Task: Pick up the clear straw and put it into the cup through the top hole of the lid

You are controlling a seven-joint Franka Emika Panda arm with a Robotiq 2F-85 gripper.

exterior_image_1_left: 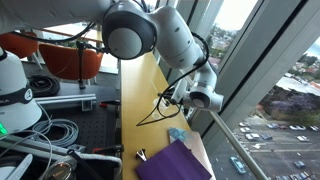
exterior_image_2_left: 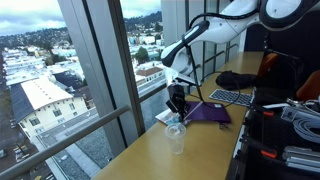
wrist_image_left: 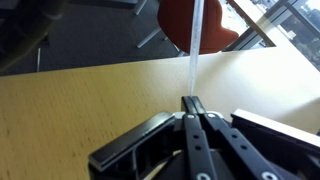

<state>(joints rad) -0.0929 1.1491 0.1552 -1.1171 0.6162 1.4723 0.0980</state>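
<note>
Clear straw [wrist_image_left: 196,50], one, pinched in pincer [wrist_image_left: 193,103]; one cup [exterior_image_2_left: 176,137] on table [exterior_image_2_left: 207,150].

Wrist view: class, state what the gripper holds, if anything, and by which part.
The gripper is shut on the clear straw, pinching it between its fingertips. A long stretch of straw sticks out beyond them, so the hold seems near one end.

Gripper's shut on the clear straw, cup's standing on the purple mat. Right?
One thing is wrong. The cup stands on the bare wooden table, beside the purple mat and not on it, as an exterior view shows. The gripper is indeed shut on the clear straw, as the wrist view shows.
</note>
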